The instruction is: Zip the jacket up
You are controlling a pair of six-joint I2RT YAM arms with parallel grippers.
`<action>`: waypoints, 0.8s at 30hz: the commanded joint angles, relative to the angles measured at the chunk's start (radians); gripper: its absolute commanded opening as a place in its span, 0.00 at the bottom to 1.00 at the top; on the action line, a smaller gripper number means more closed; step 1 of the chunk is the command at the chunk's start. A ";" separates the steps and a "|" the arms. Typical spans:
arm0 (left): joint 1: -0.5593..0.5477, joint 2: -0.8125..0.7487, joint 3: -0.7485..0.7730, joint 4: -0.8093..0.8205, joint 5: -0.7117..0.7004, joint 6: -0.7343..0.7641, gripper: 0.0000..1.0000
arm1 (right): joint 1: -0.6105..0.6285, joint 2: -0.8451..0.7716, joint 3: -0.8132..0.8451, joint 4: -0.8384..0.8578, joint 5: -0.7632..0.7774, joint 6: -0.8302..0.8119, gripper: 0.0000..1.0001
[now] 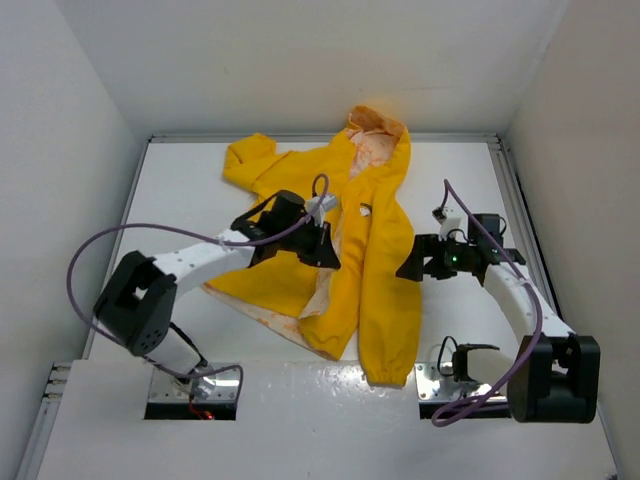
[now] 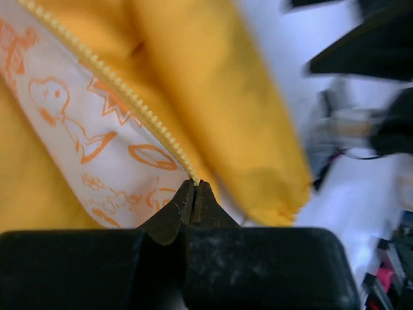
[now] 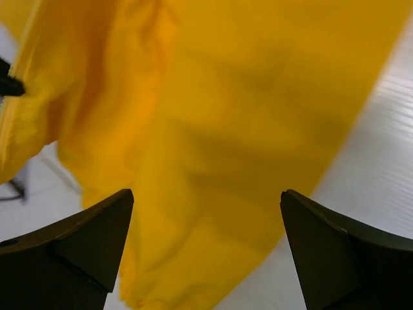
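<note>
The yellow jacket (image 1: 380, 290) lies on the white table with its front open, hood (image 1: 377, 140) at the far side and white orange-printed lining showing along the opening. My left gripper (image 1: 327, 256) sits over the open front. In the left wrist view it (image 2: 195, 185) is shut, its tips pinching the lower end of the zipper teeth (image 2: 122, 87) beside the lining (image 2: 77, 139). My right gripper (image 1: 406, 268) hovers at the jacket's right edge. In the right wrist view it (image 3: 206, 213) is open and empty above the yellow fabric (image 3: 219, 116).
White walls enclose the table (image 1: 180, 190) on three sides. Purple cables (image 1: 85, 260) loop from both arms. The jacket's right sleeve cuff (image 1: 385, 372) reaches the near edge by the right arm's base (image 1: 550, 375). The right arm shows blurred in the left wrist view (image 2: 368, 123).
</note>
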 commanded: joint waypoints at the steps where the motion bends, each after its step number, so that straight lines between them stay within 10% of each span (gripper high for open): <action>1: 0.034 -0.129 -0.069 0.456 0.317 -0.134 0.00 | 0.025 -0.003 0.050 0.046 -0.285 0.087 0.96; 8: 0.034 0.003 -0.069 1.017 0.412 -0.566 0.00 | 0.124 -0.049 -0.034 0.406 -0.464 0.347 1.00; 18: -0.014 0.173 0.005 1.180 0.346 -0.643 0.00 | 0.179 -0.046 -0.066 0.480 -0.518 0.441 0.99; 24: -0.023 0.184 0.016 1.169 0.326 -0.653 0.03 | 0.199 -0.046 -0.100 0.465 -0.492 0.392 0.51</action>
